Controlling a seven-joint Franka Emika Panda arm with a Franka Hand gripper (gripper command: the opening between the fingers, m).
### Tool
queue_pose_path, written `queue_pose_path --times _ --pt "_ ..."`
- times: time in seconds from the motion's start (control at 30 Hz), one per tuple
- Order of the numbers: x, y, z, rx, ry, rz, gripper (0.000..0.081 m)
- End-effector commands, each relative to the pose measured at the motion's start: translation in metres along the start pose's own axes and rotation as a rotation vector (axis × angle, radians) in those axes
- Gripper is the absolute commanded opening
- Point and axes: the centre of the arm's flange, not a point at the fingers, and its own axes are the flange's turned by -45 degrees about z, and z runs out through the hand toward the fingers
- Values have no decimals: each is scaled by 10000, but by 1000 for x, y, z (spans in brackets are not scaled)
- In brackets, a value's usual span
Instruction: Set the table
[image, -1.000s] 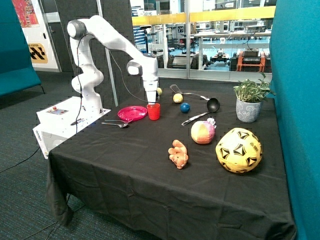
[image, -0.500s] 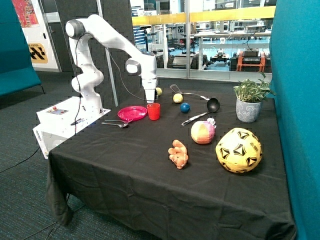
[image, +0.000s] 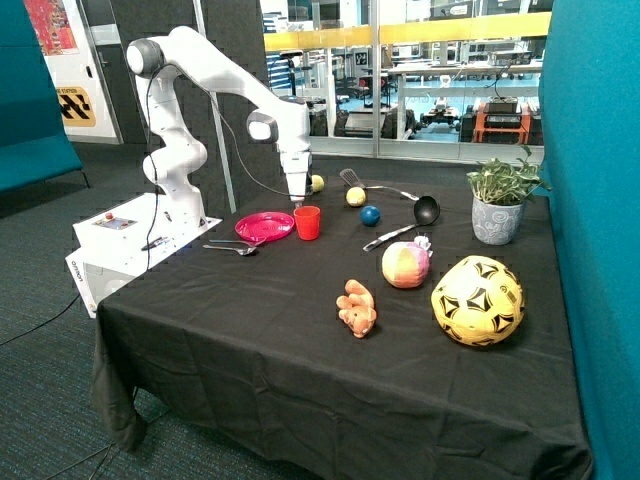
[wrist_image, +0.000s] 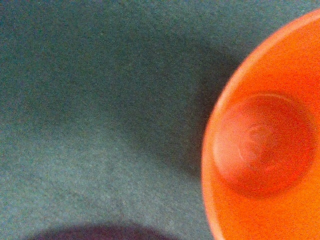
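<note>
I am lifting my gripper (image: 298, 201) up and away from the red cup (image: 307, 222), which I was down on a second ago; whether it is wide or narrow I cannot tell. The cup is now standing free on the table (image: 250, 330), just right of the pink plate (image: 264, 227), so its placement seems done.

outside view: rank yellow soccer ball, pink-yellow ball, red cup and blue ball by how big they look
1. Yellow soccer ball
2. Pink-yellow ball
3. Red cup, under the gripper
4. Blue ball

The cup and blue ball sit farther from the camera, so their true sizes are less sure.
</note>
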Motion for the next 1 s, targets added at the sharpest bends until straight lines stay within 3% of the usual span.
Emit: queue_pose_path --times 0.0,0.37,0.97 --pt "-6 8 -17 16 -21 100 437" --pt "-32 18 -29 15 -21 236 407" --pt "-58 56 -25 15 -22 905 416"
